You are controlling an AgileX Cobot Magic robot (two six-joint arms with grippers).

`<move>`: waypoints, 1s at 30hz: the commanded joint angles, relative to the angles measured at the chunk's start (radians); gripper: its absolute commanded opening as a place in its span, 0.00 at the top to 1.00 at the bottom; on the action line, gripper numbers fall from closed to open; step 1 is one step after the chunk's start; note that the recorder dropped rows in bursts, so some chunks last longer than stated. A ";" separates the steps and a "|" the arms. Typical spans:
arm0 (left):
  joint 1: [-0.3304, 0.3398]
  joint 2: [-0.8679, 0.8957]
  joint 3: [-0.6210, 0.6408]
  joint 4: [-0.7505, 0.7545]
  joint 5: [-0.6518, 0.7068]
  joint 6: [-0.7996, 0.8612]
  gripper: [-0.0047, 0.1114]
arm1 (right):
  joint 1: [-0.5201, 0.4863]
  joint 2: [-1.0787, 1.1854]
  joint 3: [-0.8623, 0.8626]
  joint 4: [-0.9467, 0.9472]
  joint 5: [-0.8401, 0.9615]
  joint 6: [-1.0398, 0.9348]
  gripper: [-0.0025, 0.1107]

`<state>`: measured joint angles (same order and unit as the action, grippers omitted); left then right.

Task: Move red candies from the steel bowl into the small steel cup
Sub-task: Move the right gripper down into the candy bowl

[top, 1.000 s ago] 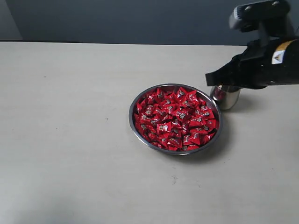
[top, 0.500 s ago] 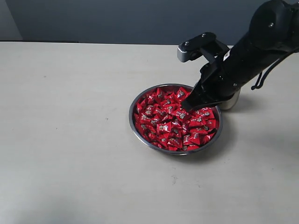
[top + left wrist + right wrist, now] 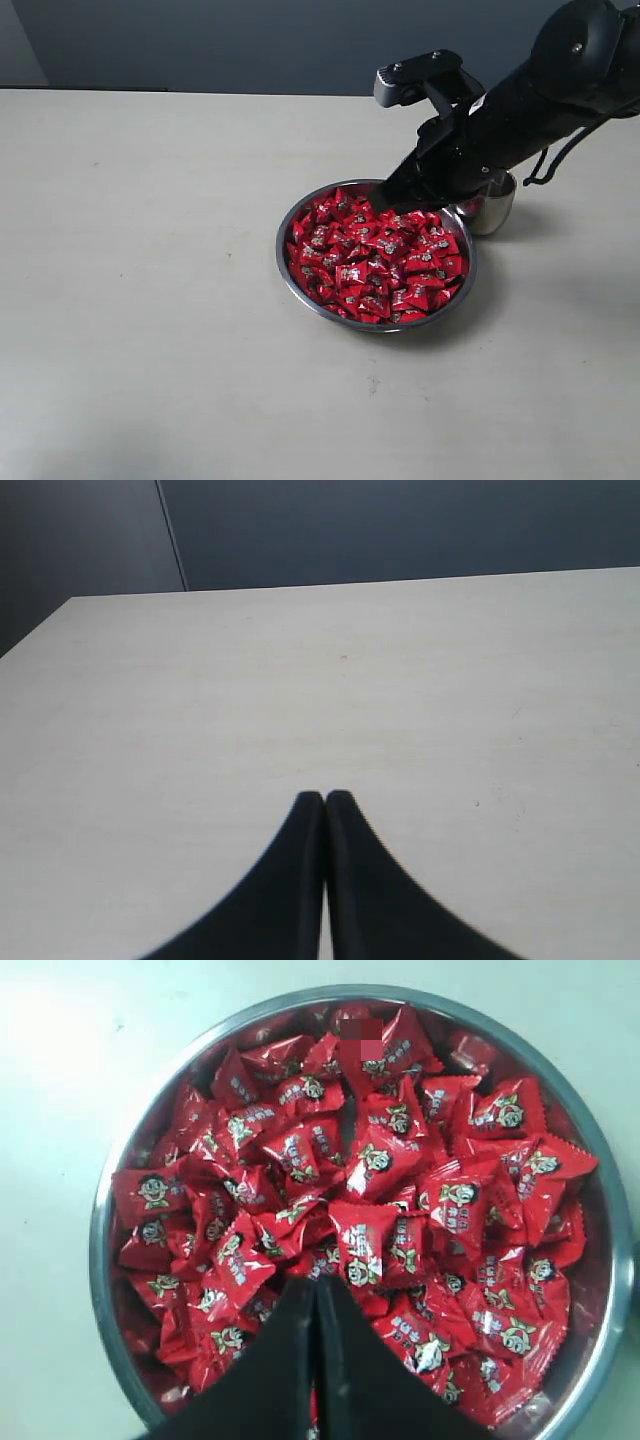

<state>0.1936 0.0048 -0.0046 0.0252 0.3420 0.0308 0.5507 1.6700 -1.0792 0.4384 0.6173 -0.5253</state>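
Exterior view: a pale table (image 3: 150, 250) carries the steel bowl (image 3: 288, 268) and the small steel cup (image 3: 497, 210). The right arm (image 3: 530, 95) comes in from the right side of this view and slants down toward the bowl.
Bowl: stands flat on the table a little right of the middle, with its thin rim showing all round except where the arm crosses the far edge.
Sweets: the red candies (image 3: 370, 262) lie heaped in the bowl, covering its floor from rim to rim, each shiny wrapper with a small pale mark.
Cup: upright on the table just beside the bowl's far right rim, partly hidden behind the arm. What is inside it cannot be made out.
Right wrist view: the right claw (image 3: 315, 1286) has its two black fingers pressed together tip to tip, with nothing between them. The tips point down at the pile, over the far part of the bowl. Whether they touch a wrapper cannot be told.
Left wrist view: the left claw (image 3: 323, 798) has its fingers closed against each other and holds nothing, above bare table.
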 commanded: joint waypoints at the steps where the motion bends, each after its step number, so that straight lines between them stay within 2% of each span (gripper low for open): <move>1: -0.007 -0.005 0.005 0.002 -0.008 -0.001 0.96 | -0.001 0.017 -0.003 0.022 -0.031 -0.006 0.99; 5: -0.007 -0.005 0.005 0.002 -0.008 -0.001 0.96 | -0.001 0.080 -0.003 0.037 -0.049 -0.006 0.99; 9: -0.007 -0.005 0.005 0.002 -0.008 -0.001 0.96 | -0.001 0.163 -0.003 -0.034 -0.048 -0.025 0.98; 11: -0.007 -0.005 0.005 0.002 -0.008 -0.001 0.96 | -0.001 0.189 -0.003 -0.049 -0.028 -0.025 0.90; 15: -0.007 -0.005 0.005 0.002 -0.008 -0.001 0.96 | -0.001 0.208 -0.008 -0.042 -0.019 -0.025 0.61; 16: -0.007 -0.005 0.005 0.002 -0.008 -0.001 0.96 | -0.001 0.208 -0.014 -0.042 -0.021 -0.025 0.57; 26: -0.007 -0.005 0.005 0.002 -0.008 -0.001 0.96 | -0.001 0.213 -0.148 -0.049 0.048 -0.023 0.56; 30: -0.007 -0.005 0.005 0.002 -0.008 -0.001 0.96 | -0.001 0.257 -0.225 -0.060 0.143 -0.021 0.56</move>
<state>0.1936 0.0048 -0.0046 0.0252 0.3420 0.0308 0.5507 1.8984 -1.2634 0.3940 0.6962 -0.5423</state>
